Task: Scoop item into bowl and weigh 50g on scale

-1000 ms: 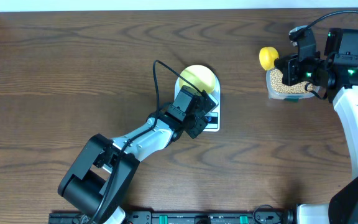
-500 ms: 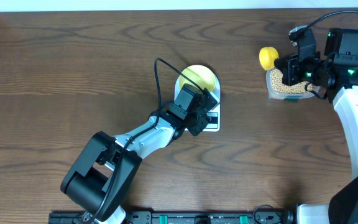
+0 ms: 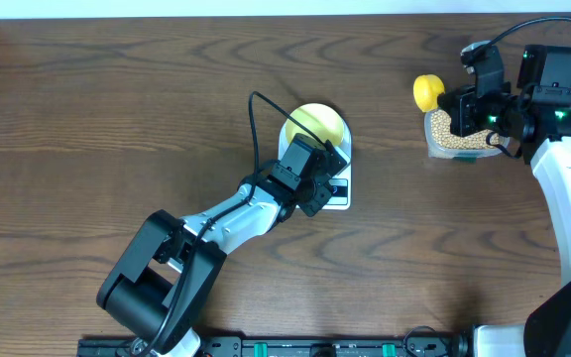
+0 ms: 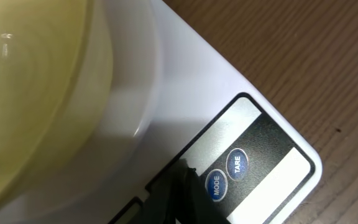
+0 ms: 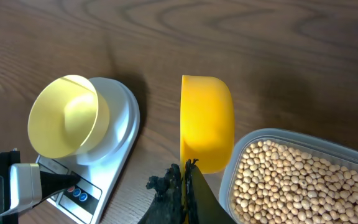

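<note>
The pale yellow bowl (image 3: pixel 317 121) stands empty on the white scale (image 3: pixel 341 201). My left gripper (image 3: pixel 327 186) is shut, its tip down on the scale's front panel. In the left wrist view the dark tip (image 4: pixel 180 185) rests just left of the MODE button (image 4: pixel 214 185), with the bowl (image 4: pixel 23 93) at the upper left. My right gripper (image 5: pixel 185 173) is shut on the handle of a yellow scoop (image 5: pixel 207 118), held beside the clear container of beans (image 5: pixel 297 180). The scoop (image 3: pixel 426 91) looks empty. The scale's display is hidden.
The clear plastic container (image 3: pixel 454 141) sits at the far right of the brown wooden table. The TARE button (image 4: pixel 237 163) is next to MODE. A black cable (image 3: pixel 256 119) loops up from the left arm near the bowl.
The left arm has shifted very slightly at the scale's front. The right arm and the scoop have not moved.
</note>
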### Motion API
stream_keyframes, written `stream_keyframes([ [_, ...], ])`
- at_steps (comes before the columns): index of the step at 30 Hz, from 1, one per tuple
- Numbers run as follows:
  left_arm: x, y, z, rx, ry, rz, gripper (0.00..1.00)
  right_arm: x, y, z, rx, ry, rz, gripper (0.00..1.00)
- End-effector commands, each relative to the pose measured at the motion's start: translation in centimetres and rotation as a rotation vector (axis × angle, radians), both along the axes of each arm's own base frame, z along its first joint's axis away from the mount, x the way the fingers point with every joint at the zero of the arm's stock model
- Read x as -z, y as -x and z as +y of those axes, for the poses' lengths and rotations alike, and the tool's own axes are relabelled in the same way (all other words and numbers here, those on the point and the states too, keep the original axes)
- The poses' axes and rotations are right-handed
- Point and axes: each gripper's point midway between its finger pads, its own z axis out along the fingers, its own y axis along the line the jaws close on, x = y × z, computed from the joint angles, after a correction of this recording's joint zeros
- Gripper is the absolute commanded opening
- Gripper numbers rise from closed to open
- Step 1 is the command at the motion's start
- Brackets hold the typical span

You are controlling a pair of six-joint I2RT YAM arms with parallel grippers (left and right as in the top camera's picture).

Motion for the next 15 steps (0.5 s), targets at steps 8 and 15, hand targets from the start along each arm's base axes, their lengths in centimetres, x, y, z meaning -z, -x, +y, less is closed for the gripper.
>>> stream_keyframes([
  [8, 4.3, 1.4, 3.1, -0.038, -0.151, 0.071, 0.08, -1.5, -0.1, 0.3, -0.019, 0.004, -0.043, 0.01],
  [15, 4.4, 2.8, 1.7, 0.030, -0.158, 0.074, 0.08, -1.5, -0.1, 0.3, -0.019, 0.004, -0.043, 0.01],
])
